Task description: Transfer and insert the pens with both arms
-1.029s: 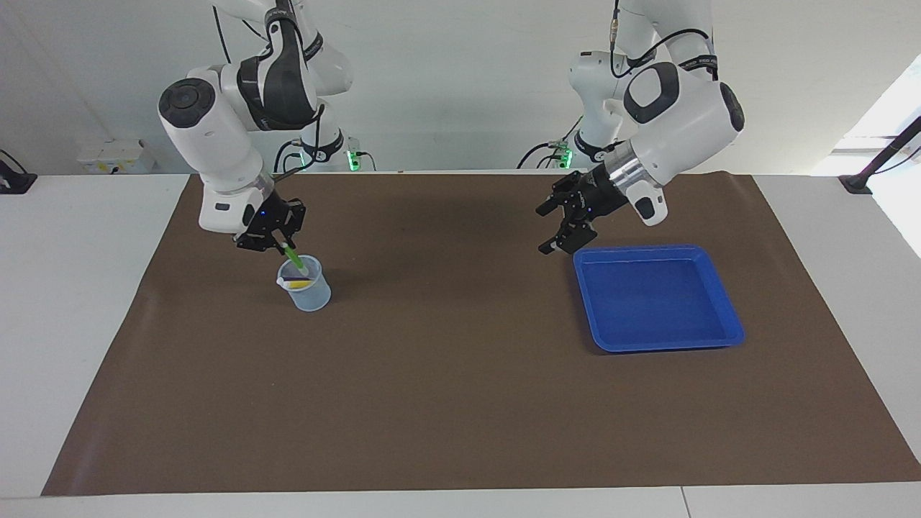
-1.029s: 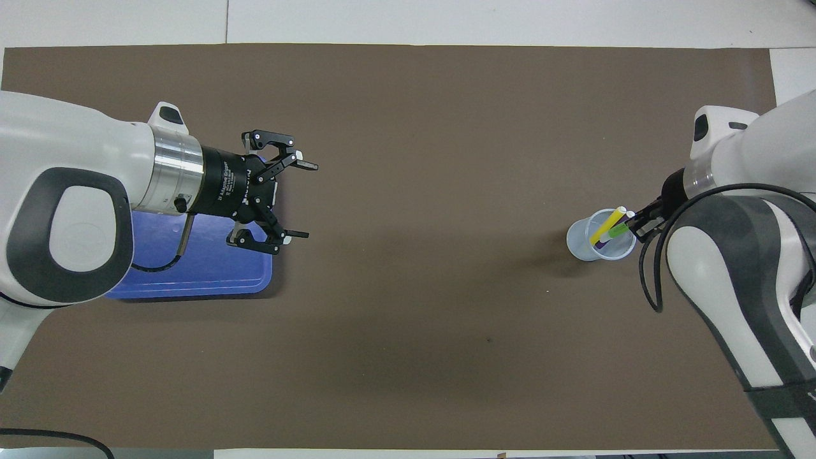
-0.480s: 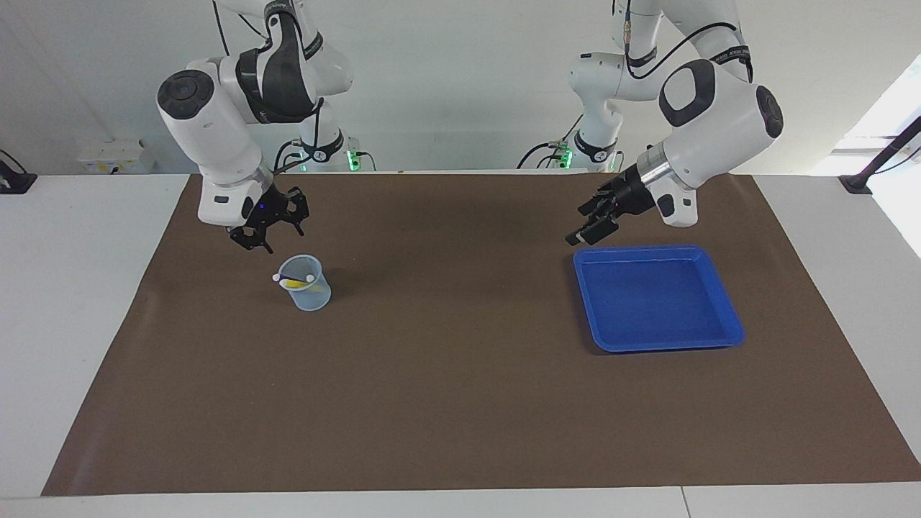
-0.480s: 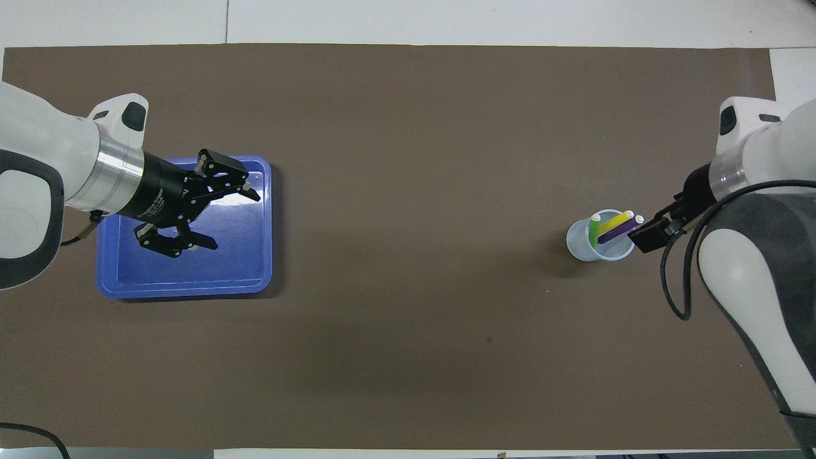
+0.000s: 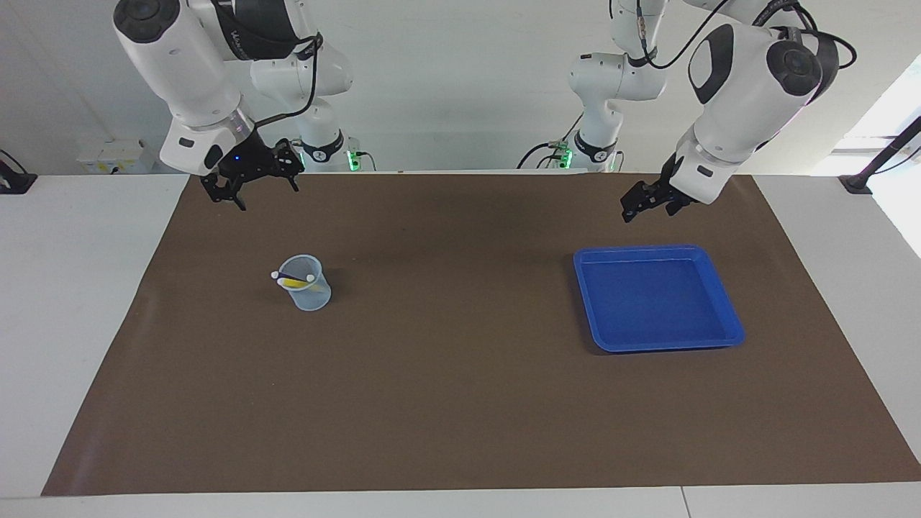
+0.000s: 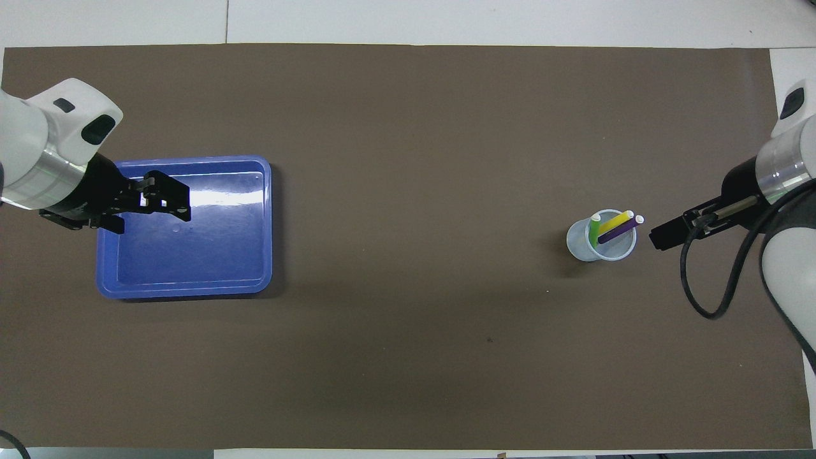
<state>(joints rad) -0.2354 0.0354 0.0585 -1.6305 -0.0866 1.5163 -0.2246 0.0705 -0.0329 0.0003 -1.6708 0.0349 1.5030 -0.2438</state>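
Brown mat (image 5: pixel 460 403) covers the counter (image 5: pixel 72 324). A blue tray (image 5: pixel 727 316) lies under the left end effector (image 5: pixel 645 203), nothing between them. The pens (image 6: pixel 611 228) stand tilted in a clear cup (image 5: pixel 314 295), below and clear of the raised right end effector (image 5: pixel 248 188). Both end effectors are released and hold nothing. Only the overhead view separates green, yellow and purple barrels with pale caps; the facing view shows mainly yellow.

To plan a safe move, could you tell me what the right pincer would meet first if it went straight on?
Probably the clear cup holding the pens, below the right pincer; depth is hard to judge.
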